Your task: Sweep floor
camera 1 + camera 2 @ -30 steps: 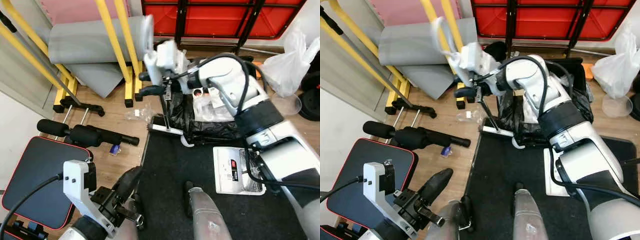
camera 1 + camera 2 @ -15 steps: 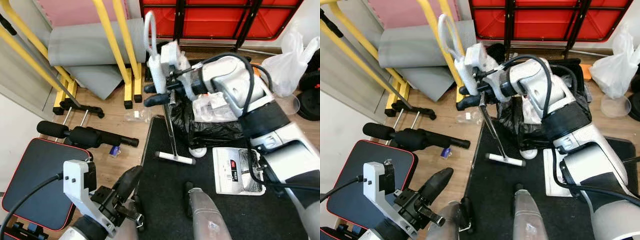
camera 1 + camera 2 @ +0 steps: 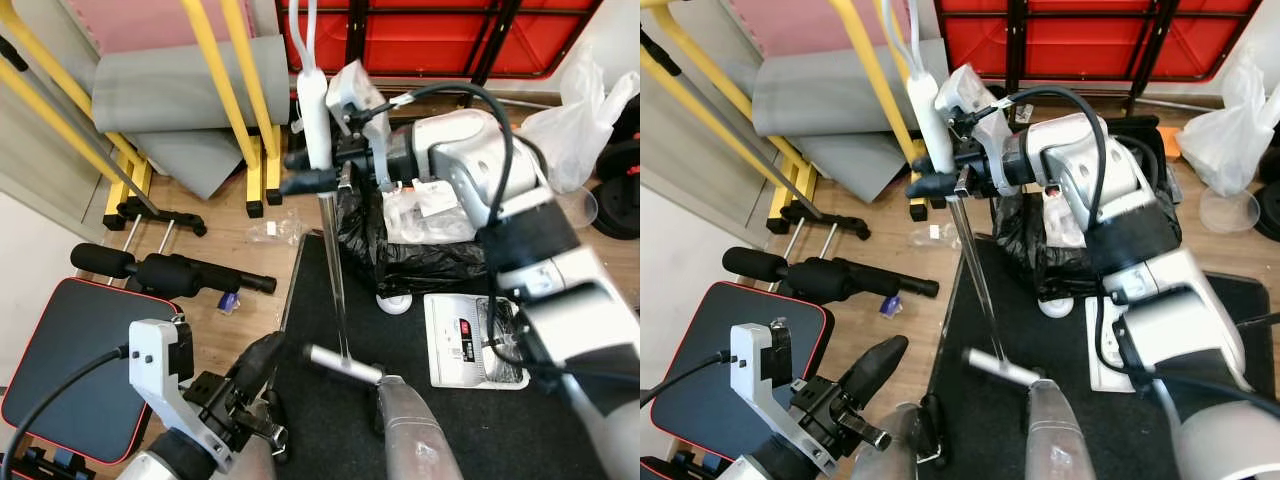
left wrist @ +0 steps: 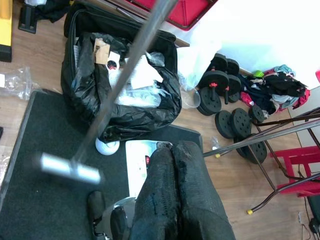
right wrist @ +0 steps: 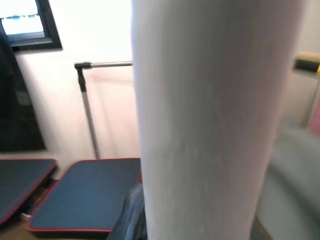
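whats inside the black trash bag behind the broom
The open black trash bag holds crumpled clear plastic wrapping and white paper, with a brown tag near its rim in the left wrist view. Whatever lies deeper is covered by that top layer and the right arm.

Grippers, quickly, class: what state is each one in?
Left gripper: shut, holding nothing.
Right gripper: shut on the broom handle.

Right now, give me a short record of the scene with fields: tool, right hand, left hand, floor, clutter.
tool: white-handled broom with thin metal shaft, head blurred over the mat
right hand: right hand shut on the broom's white handle
left hand: left hand low, idle, fingers together
floor: black floor mat on wooden flooring
clutter: black plastic rubbish bag, white plastic bag, black dumbbell weights
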You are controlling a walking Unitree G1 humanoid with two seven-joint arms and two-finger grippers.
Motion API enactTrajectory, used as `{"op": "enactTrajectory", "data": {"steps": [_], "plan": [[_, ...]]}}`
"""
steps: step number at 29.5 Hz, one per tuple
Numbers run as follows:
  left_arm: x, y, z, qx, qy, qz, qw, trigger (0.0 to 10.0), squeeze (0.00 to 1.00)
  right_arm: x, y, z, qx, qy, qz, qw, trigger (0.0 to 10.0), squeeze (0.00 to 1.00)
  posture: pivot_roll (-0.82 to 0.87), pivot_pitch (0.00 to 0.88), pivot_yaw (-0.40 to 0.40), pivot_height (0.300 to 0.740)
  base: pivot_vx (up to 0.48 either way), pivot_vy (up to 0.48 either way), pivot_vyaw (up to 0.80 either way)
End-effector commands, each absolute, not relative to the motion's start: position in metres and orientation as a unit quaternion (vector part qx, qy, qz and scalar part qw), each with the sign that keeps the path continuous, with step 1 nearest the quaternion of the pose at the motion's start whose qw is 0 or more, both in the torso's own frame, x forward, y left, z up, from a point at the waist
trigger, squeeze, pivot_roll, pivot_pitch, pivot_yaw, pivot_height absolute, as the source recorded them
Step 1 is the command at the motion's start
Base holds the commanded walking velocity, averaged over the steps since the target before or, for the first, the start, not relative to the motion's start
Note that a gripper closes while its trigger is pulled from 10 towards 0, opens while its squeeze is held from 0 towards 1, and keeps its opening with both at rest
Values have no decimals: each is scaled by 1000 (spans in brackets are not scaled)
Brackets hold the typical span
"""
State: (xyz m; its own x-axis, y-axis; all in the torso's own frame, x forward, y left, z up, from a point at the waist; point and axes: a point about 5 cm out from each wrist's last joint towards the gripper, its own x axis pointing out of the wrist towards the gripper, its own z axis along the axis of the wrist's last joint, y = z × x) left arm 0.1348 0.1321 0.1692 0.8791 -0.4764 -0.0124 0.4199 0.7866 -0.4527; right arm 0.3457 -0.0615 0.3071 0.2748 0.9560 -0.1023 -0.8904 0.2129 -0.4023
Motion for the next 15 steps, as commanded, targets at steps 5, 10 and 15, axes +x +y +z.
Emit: {"op": "enactTrajectory", "data": {"steps": [5,10,15], "plan": [[133,133,165,-227,74,-231,943,10000,0,337,-56,334,-244,-196,563,765,10000,0,-67,345,16,740,0,0,0],[133,133,165,-227,74,-232,943,10000,0,334,-56,331,-279,-199,561,753,10000,0,-70,341,18,740,0,0,0],[134,133,165,-227,74,-232,943,10000,0,337,-64,316,-331,-164,555,745,10000,0,-70,339,17,740,0,0,0]]}}
